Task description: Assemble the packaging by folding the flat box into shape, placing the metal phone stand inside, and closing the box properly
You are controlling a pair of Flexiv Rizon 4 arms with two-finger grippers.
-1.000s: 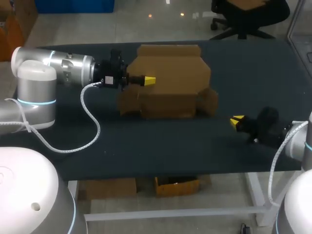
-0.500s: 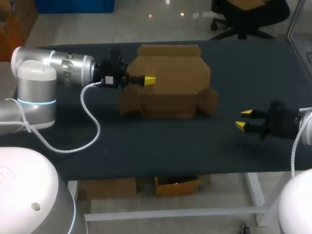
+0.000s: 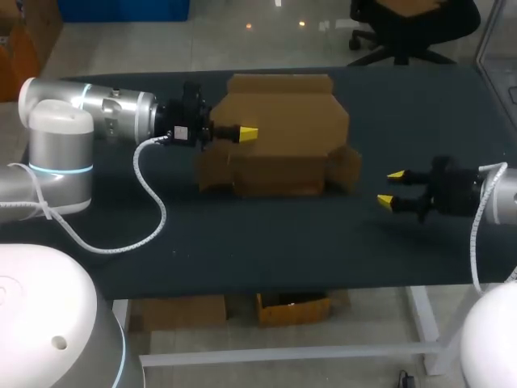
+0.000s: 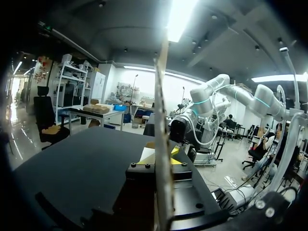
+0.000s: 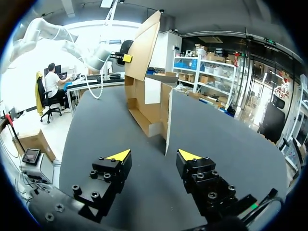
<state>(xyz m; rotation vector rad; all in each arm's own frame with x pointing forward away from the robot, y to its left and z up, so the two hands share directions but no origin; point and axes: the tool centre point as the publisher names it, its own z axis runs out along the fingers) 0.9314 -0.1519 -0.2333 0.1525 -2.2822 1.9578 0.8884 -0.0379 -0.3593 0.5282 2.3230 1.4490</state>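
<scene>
The robot's left arm is chunky silver-white tube with a glowing teal ring and a white cable looping off it. Right tool is black blocks, exposed screws, yellow wedge tips.

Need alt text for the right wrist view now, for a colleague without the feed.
The right gripper hangs open over the black table, pointing at a half-folded cardboard box just ahead, not touching it. The box's tall flap stands raised, with the left gripper at its left edge.
</scene>
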